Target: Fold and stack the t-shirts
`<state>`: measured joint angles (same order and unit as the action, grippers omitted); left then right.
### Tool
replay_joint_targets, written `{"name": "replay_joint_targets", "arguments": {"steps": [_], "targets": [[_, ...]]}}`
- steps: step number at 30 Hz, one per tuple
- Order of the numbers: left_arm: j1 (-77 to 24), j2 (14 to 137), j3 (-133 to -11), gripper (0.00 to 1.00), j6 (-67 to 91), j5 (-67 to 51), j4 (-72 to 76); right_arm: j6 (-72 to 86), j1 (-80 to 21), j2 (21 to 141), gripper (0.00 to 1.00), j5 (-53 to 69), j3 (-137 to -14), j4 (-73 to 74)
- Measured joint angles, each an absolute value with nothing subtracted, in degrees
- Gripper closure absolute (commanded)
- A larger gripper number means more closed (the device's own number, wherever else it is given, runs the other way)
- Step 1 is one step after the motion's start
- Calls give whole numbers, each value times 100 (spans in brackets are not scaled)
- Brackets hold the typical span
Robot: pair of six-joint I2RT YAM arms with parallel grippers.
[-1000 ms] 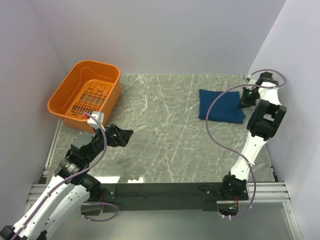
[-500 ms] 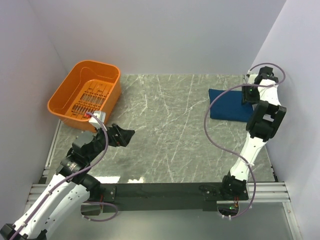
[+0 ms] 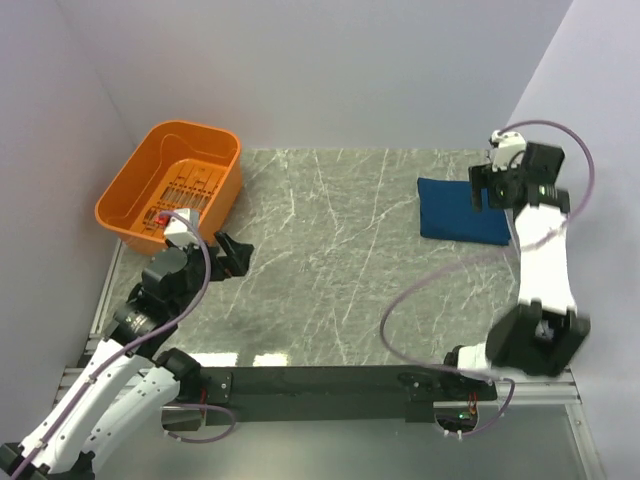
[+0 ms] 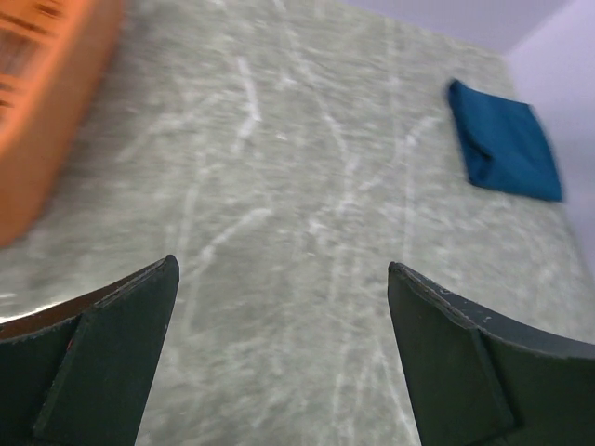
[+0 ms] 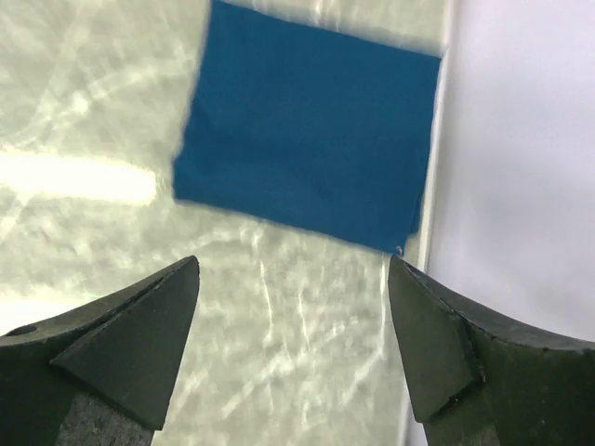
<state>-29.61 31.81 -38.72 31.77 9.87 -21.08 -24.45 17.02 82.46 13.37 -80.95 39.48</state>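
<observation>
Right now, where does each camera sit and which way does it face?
Top external: above and behind both arms, which show; looks down at the table, basket and shirt.
Left wrist: raised by the basket, facing across to the shirt; left gripper open.
Right wrist: above the shirt, looking down; right gripper open.
All share the shirt.

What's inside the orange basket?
Inside the orange basket only its slotted bottom shows, with nothing lying on it. The near corner is hidden behind the left arm, so I can't see that bit.
</observation>
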Motion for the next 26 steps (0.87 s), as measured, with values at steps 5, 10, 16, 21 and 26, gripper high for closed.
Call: {"name": "replay_joint_targets", "arguments": {"steps": [5, 10, 16, 21, 26], "targets": [[-2958, 3288, -4438, 1, 2893, 1750, -2718, -2071, 1719, 6184, 0, 1413, -6318, 2853], [-2958, 3103, -4497, 1, 2655, 2276, -3024, -1210, 1881, 4958, 0, 1125, -5231, 2486], [-2958, 2377, -4163, 1, 2512, 2482, -3247, -276, 1929, 3909, 0, 484, -4727, 2381], [-2958, 2062, -4145, 1, 2464, 2504, -3247, -93, 1929, 3463, 0, 211, -4700, 2368], [-2961, 2056, -4145, 1, 2462, 2508, -3247, -91, 1929, 3218, 0, 84, -4471, 2318]]}}
